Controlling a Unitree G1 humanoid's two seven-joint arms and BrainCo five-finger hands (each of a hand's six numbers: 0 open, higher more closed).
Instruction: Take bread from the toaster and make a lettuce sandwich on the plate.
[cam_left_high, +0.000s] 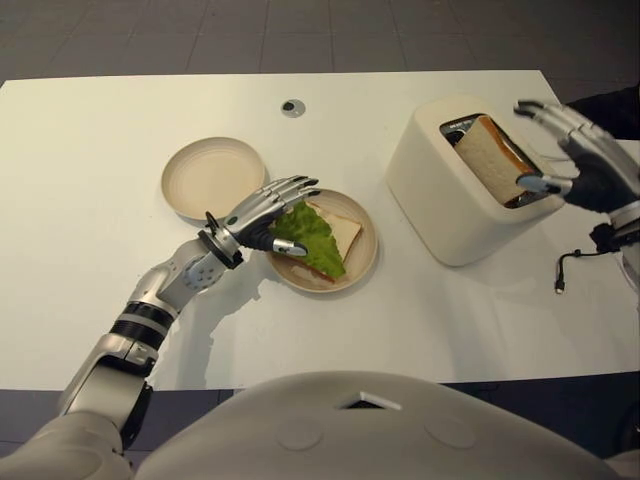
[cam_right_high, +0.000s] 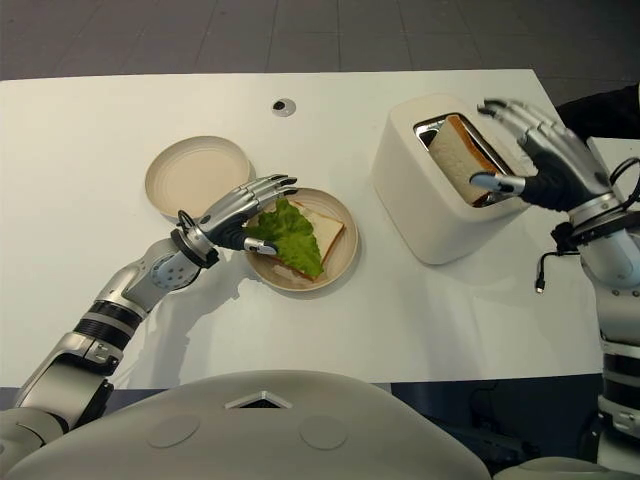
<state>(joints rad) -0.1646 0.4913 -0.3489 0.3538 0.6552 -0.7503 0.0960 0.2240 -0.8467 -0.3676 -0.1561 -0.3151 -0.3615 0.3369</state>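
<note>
The next move depends on the bread slice (cam_left_high: 493, 157) standing in the slot of the toaster (cam_left_high: 440, 205) on the right side of the table (cam_left_high: 80, 150). The slice sticks up well above the slot and leans a little. Its long axis follows the slot, from far-left to near-right as the robot sees it.

The right hand (cam_left_high: 585, 165) hovers just to the right of the slice, at the slot's near-right end. It is spread wide: the fingertips (cam_left_high: 530, 106) arch above the far side of the slot, and the thumb points in toward the near edge of the slice. It holds nothing (a gap shows between the thumb tip and the crust, though how close they are is hard to judge). The slice therefore lies to the left of the palm, inside the open span, and the hand probably has to close on the slice's broad faces before lifting it up out of the slot.

The left hand (cam_left_high: 262, 215) is well away, at the left rim of the plate (cam_left_high: 365, 265). Its fingers are stretched nearly flat over the edge of the lettuce (cam_left_high: 312, 240), which lies on a first bread slice (cam_left_high: 343, 228) on that plate. This hand seems to grip nothing. An empty dish (cam_left_high: 212, 178) sits just behind it.

The right hand is much the nearer to the toaster.
</note>
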